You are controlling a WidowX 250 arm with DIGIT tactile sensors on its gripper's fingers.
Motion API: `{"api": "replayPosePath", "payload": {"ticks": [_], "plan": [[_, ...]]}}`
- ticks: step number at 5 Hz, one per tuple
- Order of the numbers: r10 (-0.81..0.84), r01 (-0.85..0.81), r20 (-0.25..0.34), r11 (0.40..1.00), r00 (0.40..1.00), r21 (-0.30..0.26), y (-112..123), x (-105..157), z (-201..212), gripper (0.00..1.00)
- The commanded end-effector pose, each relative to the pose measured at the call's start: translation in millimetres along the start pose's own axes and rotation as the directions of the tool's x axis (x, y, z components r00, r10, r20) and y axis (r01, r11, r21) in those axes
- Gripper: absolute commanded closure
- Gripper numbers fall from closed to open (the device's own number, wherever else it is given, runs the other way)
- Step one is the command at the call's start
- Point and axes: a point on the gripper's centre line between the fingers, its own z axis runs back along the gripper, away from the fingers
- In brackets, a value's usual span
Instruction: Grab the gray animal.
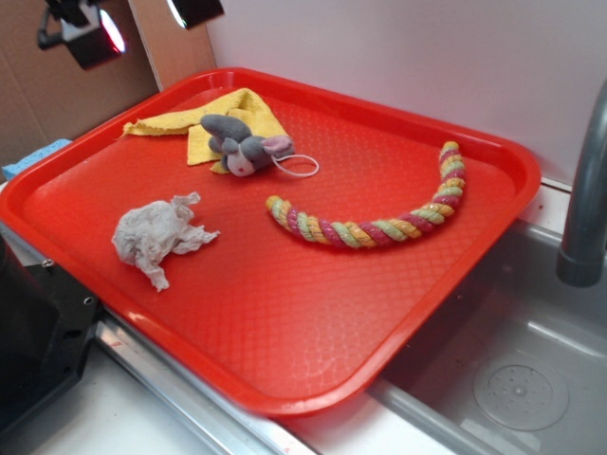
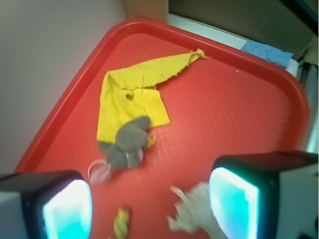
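Note:
The gray animal (image 1: pixel 244 145) is a small gray plush mouse with pinkish ears and a thin white cord loop. It lies on the edge of a yellow cloth (image 1: pixel 230 122) at the back of the red tray (image 1: pixel 285 379). In the wrist view the mouse (image 2: pixel 127 144) lies below the cloth (image 2: pixel 130 97), ahead of the jaws. My gripper (image 2: pixel 149 206) is open and empty, high above the tray, and its fingers (image 1: pixel 95 33) show at the top left of the exterior view. The jaws stand wide apart.
A crumpled white tissue (image 1: pixel 156 235) lies at the tray's left, seen also in the wrist view (image 2: pixel 192 209). A multicoloured twisted rope toy (image 1: pixel 379 223) curves across the right half. A grey faucet (image 1: pixel 583 190) and a sink (image 1: pixel 517 379) are at the right. A white wall is behind.

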Motion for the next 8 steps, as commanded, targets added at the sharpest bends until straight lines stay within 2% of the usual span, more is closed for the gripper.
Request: {"api": "replayPosePath", "payload": {"ticks": [1,2,4,5,6,7,8], "plan": [[0.067,-0.072,0.128,0.997,0.990,0.034,-9,17,-50,0.00],[0.052,-0.063,0.147,0.995,0.988,0.071,-13,18,-75,0.00],[0.014,-0.026,0.110,0.994,0.994,0.106,-18,11,-109,0.00],[0.031,-0.043,0.114,0.994,0.993,0.101,-19,10,-118,1.00],[0.041,-0.054,0.121,0.993,0.992,0.103,-19,9,-123,1.00],[0.014,-0.020,0.067,0.996,0.998,0.085,-18,13,-113,1.00],[-0.110,0.109,0.003,0.992,0.994,0.061,-22,16,-85,1.00]]}}
